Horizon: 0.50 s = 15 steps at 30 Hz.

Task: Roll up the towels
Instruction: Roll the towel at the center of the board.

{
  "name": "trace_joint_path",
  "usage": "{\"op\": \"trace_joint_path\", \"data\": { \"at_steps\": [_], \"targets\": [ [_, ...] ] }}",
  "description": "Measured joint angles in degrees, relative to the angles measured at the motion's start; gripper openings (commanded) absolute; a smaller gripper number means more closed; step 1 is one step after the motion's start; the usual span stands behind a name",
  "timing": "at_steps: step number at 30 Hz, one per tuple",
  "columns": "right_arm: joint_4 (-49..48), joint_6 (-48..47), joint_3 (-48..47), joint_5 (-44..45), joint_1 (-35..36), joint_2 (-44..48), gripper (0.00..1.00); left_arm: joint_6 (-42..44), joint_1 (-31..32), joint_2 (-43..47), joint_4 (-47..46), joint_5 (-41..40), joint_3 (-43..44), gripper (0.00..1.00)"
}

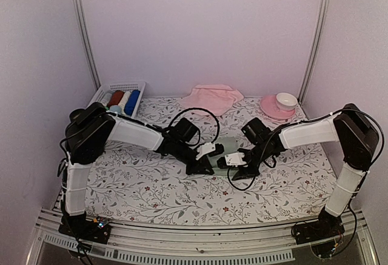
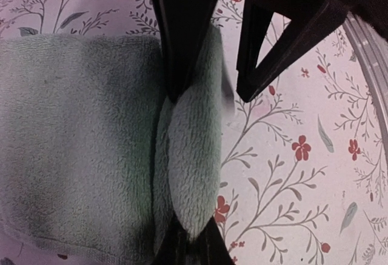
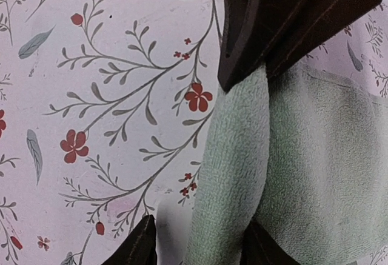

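Note:
The mint green towel (image 1: 228,143) lies on the flowered tablecloth at the centre, between the two grippers. In the left wrist view the green towel (image 2: 73,137) is flat, with its right edge folded up into a ridge. My left gripper (image 2: 193,241) is shut on that ridge; it also shows in the top view (image 1: 209,156). My right gripper (image 3: 200,244) is open and straddles the same ridge of the green towel (image 3: 327,156), with its left finger (image 3: 139,247) clear of the cloth; it also shows in the top view (image 1: 231,159). The pink towel (image 1: 211,98) lies crumpled at the back.
A white basket (image 1: 138,85) with rolled dark red, white and blue cloths stands at the back left. A pink saucer (image 1: 268,107) with a white cup (image 1: 286,100) stands at the back right. Both grippers' fingers are very close together over the towel.

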State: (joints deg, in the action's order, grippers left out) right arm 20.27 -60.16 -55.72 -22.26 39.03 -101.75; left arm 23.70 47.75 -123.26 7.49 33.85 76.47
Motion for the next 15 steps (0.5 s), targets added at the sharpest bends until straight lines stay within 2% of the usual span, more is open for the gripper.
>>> {"op": "trace_joint_path", "data": {
  "at_steps": [6,15],
  "targets": [
    [-1.3,0.4,0.8,0.8,0.1,0.5,0.53,0.0,-0.2,-0.2,0.6,0.5,0.5,0.00],
    [-0.9,-0.3,1.9,-3.1,0.1,6.9,0.54,0.0,-0.3,-0.4,0.7,0.9,0.7,0.00]
  ]
}}
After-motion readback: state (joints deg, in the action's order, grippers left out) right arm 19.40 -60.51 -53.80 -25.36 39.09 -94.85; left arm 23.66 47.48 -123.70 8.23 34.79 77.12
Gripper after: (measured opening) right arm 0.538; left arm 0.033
